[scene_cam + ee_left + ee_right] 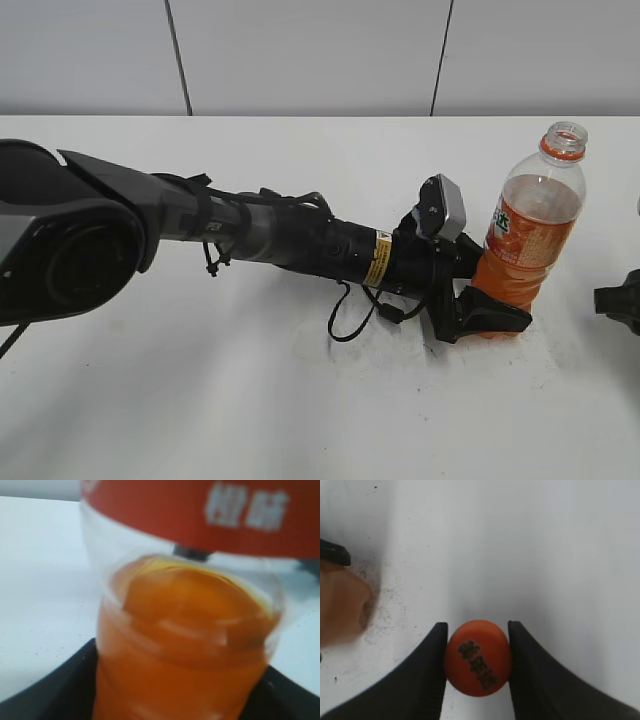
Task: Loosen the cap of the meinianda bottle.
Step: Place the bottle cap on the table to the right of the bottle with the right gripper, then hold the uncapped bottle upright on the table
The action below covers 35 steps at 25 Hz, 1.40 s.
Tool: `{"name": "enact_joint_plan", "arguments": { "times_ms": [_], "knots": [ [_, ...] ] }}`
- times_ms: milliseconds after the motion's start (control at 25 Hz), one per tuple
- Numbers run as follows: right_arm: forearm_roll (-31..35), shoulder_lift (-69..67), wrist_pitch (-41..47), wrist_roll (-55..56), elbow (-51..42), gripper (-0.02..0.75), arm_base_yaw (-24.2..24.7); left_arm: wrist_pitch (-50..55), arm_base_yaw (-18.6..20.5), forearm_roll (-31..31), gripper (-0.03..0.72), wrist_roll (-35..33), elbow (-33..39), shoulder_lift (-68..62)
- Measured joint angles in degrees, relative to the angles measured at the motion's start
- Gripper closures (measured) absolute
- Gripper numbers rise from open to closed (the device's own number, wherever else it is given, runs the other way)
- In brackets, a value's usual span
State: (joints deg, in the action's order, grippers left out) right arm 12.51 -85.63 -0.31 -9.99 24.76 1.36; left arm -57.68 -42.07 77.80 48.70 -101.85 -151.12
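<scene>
The meinianda bottle point(535, 215) stands upright at the right of the white table, with orange drink, an orange label and an orange neck ring. Its neck is open, with no cap on it. My left gripper point(495, 318) is shut on the bottle's lower body; in the left wrist view the bottle point(185, 645) fills the space between the black fingers point(180, 700). The cap point(478, 657), round and orange with dark lettering on top, is held between the fingers of my right gripper point(477, 625) just above the table. In the exterior view only a part of the right gripper point(620, 300) shows at the right edge.
The left arm point(280, 235) lies across the middle of the white table point(200, 400), with a loose black cable below it. A white panelled wall stands behind. In the right wrist view the blurred bottle point(340, 605) shows at the left edge.
</scene>
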Motion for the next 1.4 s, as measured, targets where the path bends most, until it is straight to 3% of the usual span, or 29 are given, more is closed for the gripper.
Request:
{"name": "enact_joint_plan", "arguments": {
  "times_ms": [280, 800, 1160, 1400],
  "knots": [
    [1.4, -7.6, -4.0, 0.9, 0.0, 0.466, 0.0, 0.0, 0.0, 0.0, 0.138, 0.0, 0.0, 0.0],
    [1.5, -9.2, -4.8, 2.7, 0.0, 0.437, 0.0, 0.0, 0.0, 0.0, 0.138, 0.0, 0.0, 0.0],
    [1.5, -9.2, -4.8, 5.0, 0.0, 0.298, 0.0, 0.1, 0.0, 0.0, 0.136, 0.1, 0.0, 0.0],
    [1.5, -9.1, -3.9, 6.7, 0.0, 0.284, 0.0, 1.5, 0.2, 3.4, 0.052, 2.4, 0.0, 0.3]
  ]
}}
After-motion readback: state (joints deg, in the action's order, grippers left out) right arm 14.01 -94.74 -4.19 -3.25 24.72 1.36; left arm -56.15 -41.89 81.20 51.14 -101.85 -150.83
